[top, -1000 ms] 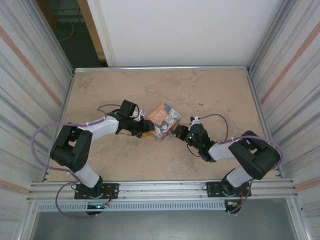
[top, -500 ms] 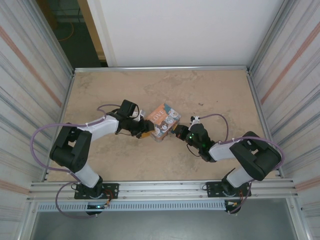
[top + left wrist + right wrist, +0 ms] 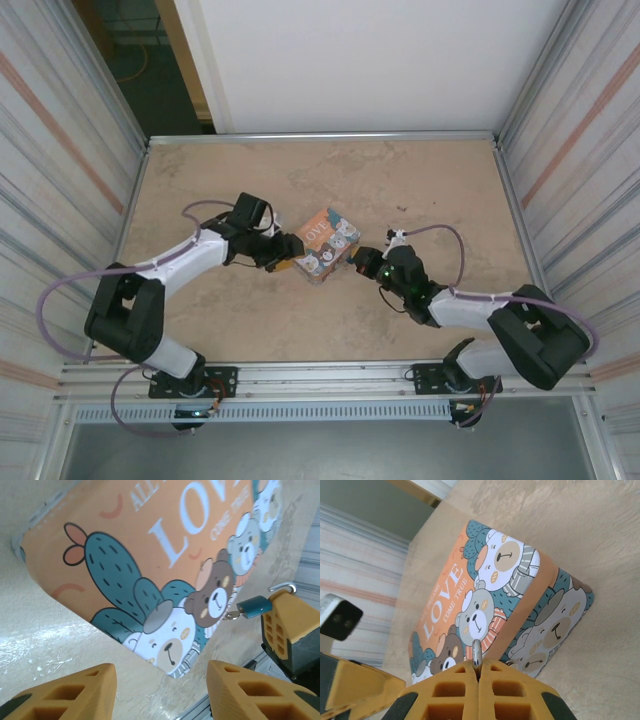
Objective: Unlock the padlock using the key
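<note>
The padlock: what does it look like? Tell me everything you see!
The padlock is tiny, with a shiny blue-teal body that looks like metal. It sits tilted beside a corner of the orange cartoon box, with a small silvery bit at its box end. The fingers of the right gripper sit against its other end, pinching a thin silvery piece that curves out. The lock is open.

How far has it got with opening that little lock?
Done: the right gripper sits at the padlock, by the box. In hand: it is pinched shut on a thin metal piece, key or shackle I cannot tell; the left gripper hangs open, holding nothing. Left: nothing, the lock has opened, so the unlocking is done.
</note>
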Robot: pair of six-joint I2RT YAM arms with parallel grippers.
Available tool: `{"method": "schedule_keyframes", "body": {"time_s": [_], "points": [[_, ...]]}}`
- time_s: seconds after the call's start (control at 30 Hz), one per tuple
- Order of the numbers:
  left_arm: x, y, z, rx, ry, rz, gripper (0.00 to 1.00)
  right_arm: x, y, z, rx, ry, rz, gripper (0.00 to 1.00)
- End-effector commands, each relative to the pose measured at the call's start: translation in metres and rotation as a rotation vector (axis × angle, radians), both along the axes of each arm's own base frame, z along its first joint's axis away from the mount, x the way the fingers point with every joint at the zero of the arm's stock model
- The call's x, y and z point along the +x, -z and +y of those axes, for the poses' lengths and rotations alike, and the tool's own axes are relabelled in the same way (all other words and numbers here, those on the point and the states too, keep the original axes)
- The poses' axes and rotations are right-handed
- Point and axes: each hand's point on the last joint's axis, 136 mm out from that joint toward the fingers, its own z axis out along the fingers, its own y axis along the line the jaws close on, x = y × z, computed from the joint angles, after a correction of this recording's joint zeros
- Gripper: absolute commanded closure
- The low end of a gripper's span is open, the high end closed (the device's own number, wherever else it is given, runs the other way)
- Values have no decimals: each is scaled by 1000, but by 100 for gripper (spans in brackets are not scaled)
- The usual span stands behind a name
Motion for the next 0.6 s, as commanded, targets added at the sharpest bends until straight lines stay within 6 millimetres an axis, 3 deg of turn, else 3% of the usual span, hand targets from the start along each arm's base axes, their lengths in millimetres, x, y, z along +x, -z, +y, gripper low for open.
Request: {"method": "schedule_keyframes", "body": {"time_s": [0.0,0.4,0.57], "points": [[2,-24,11,54,2,-100,48,-3,-3,-9,-77,-6,-8,100],[-5,-81,47,167,4,-396,45,-31,-31,-14,-180,-116,-2,100],[-12,-99,53,167,27,-498,44,-45,-42,-19,-206,-142,-1,100]]}}
